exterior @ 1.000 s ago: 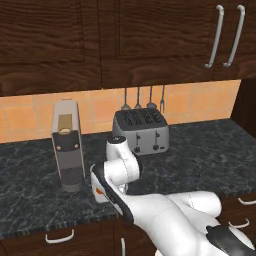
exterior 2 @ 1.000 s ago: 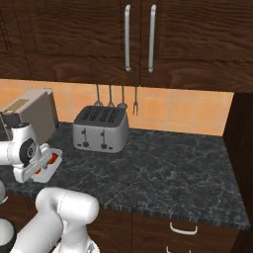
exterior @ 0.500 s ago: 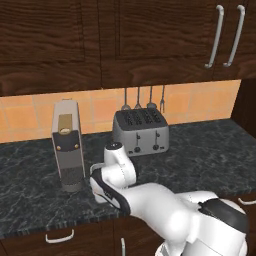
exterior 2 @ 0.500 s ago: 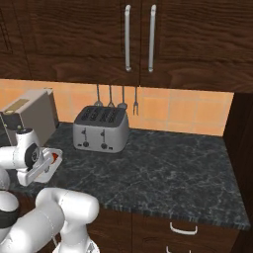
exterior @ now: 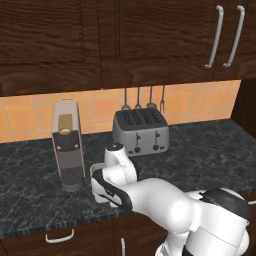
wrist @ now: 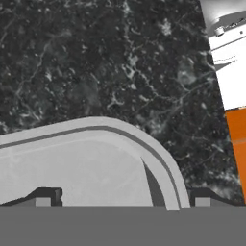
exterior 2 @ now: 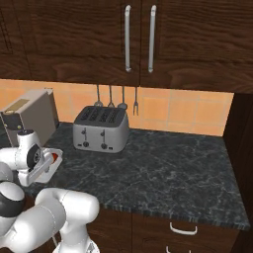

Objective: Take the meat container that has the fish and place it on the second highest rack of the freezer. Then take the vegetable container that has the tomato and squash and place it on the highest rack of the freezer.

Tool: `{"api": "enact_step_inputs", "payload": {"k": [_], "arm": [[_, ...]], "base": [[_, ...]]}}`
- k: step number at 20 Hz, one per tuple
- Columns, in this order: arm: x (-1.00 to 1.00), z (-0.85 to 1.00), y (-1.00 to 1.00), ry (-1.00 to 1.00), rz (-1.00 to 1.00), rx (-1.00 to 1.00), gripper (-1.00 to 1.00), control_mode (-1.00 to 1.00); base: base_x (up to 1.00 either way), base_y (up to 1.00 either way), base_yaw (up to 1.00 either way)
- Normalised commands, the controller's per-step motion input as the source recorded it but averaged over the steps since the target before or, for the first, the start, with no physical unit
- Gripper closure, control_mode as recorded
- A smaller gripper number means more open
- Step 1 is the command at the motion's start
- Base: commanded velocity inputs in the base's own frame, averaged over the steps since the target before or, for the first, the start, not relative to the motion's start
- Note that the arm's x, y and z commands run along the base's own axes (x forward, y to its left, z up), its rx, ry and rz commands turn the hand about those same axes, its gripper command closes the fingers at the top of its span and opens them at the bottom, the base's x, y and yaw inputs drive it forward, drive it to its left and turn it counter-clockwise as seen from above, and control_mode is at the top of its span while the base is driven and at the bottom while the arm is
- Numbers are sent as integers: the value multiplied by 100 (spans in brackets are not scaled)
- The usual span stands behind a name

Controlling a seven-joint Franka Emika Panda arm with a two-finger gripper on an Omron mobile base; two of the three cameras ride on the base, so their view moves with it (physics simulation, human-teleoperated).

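Black marbled counter (exterior 2: 163, 168), silver toaster (exterior 2: 101, 129).

Kitchen: toaster (exterior: 140, 131), stone counter (exterior 2: 163, 170), cabinets (exterior: 115, 40).

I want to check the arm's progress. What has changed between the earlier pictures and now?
The arm's white hand has sunk lower over the white plastic container on the dark marble counter, jaws open, nothing grasped. The silver four-slot toaster and grey coffee machine stayed put.

Dark marble worktop (exterior 2: 163, 168) bare and open right of the toaster (exterior 2: 101, 129), coffee machine (exterior: 67, 145) crowding the white tray (wrist: 86, 163) at left, cabinets (exterior: 100, 40) low overhead
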Motion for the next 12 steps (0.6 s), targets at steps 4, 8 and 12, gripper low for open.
{"api": "enact_step_inputs", "payload": {"k": [4, 8, 12], "arm": [[0, -30, 0, 0, 0, 0, -100, -100], [0, 0, 0, 0, 0, 0, -100, -100], [0, 0, 0, 0, 0, 0, 100, -100]], "base": [[0, 0, 0], [0, 0, 0], [0, 0, 0]]}}
